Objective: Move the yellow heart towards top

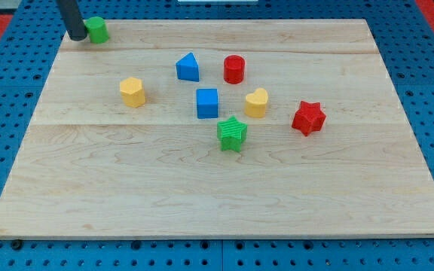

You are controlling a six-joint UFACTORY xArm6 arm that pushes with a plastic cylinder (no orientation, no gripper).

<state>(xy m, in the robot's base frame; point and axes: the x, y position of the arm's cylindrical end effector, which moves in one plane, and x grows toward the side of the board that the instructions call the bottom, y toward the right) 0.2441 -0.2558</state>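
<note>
1. Nearest the view's bottom lies the green star (232, 134), on the wooden worktop (202, 196), just below the blue cube (207, 103).
2. Rod pose: the dark rod enters at the view's top left, leaning slightly; my tip (76, 37) rests at the worktop's top-left corner, touching or just beside the green block (96, 30) on its left. No pincer is fitted, so nothing is gripped.
3. Yellow heart (256, 103): sits right of the blue cube, below and right of the red cylinder (234, 69), well apart from my tip. Its lobes and long axis cannot be made out with certainty.
4. Other blocks: a blue triangular block (188, 68) left of the red cylinder; a yellow block (132, 92) toward the view's left; a red star (308, 117) toward the right.
</note>
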